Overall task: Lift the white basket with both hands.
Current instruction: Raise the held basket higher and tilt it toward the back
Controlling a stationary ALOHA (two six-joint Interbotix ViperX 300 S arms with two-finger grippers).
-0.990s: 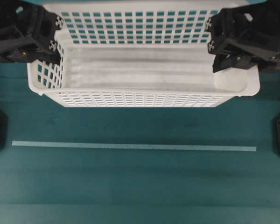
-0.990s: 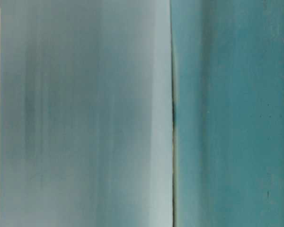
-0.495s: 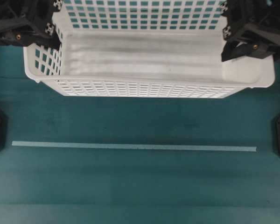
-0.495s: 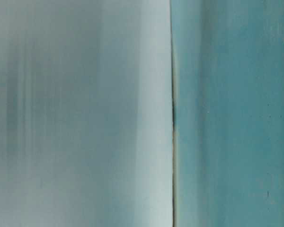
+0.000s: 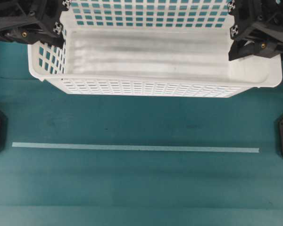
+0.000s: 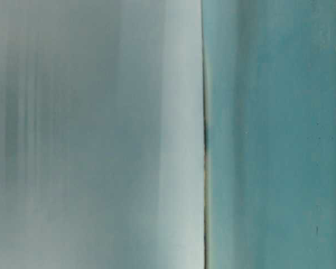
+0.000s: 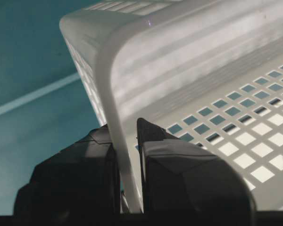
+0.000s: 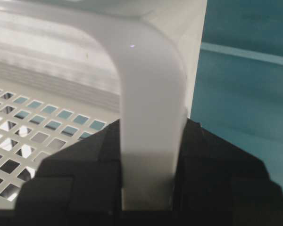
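We see the teal tabletop (image 5: 141, 183) with a pale tape line (image 5: 132, 148) across it. The white basket (image 5: 151, 61) sits at twelve o'clock in the overhead view. Our left gripper (image 7: 127, 188) pinches its rim at ten o'clock; our right gripper (image 8: 148, 188) clamps the rim at two o'clock, fingers (image 8: 217, 179) either side.

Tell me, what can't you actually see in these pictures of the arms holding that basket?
- Far side of the white basket: cut off by the overhead view's top edge.
- Left gripper and right gripper outer fingertips: overhead, hidden under the arms.
- Gap beneath the basket: table-level view is only a blur.
- Basket's underside: shown nowhere.
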